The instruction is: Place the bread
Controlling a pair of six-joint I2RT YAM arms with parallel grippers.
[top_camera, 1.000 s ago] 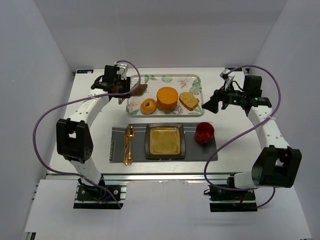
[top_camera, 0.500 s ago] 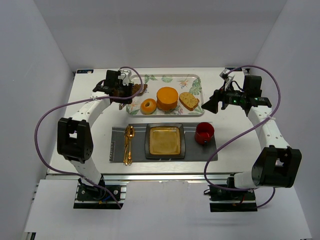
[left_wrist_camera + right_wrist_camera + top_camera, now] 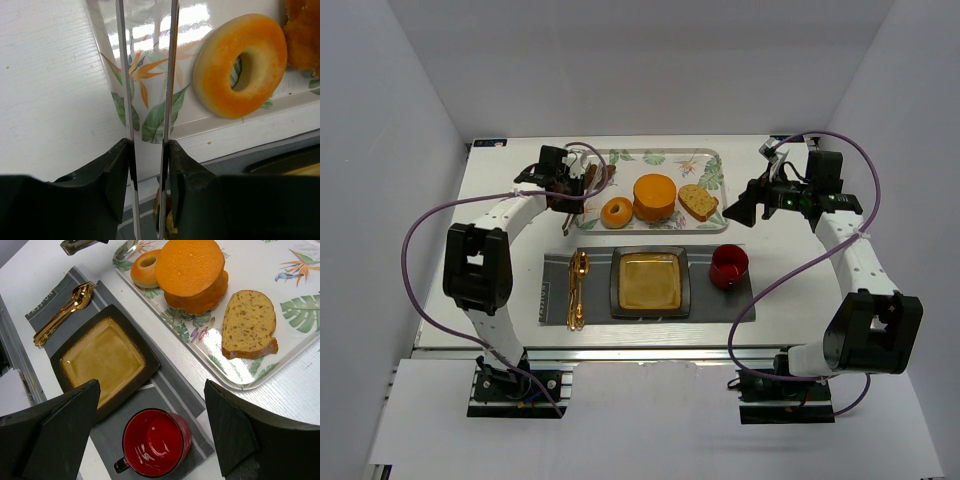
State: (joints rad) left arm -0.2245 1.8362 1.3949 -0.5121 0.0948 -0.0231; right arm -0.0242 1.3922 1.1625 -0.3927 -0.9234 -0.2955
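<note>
The bread (image 3: 604,177) is at the tray's (image 3: 670,161) left end, behind the donut (image 3: 616,212).

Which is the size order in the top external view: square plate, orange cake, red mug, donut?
Largest: square plate.
Next: orange cake and red mug, near alike; the cake's top sits nearer the camera, so unranked.
Smallest: donut.

The bread (image 3: 602,177) is a small, dark brown, lumpy piece at the left end of the floral tray (image 3: 705,160), just beyond the ring donut (image 3: 616,212). I see it only from overhead, partly hidden; its pose is unclear.
</note>
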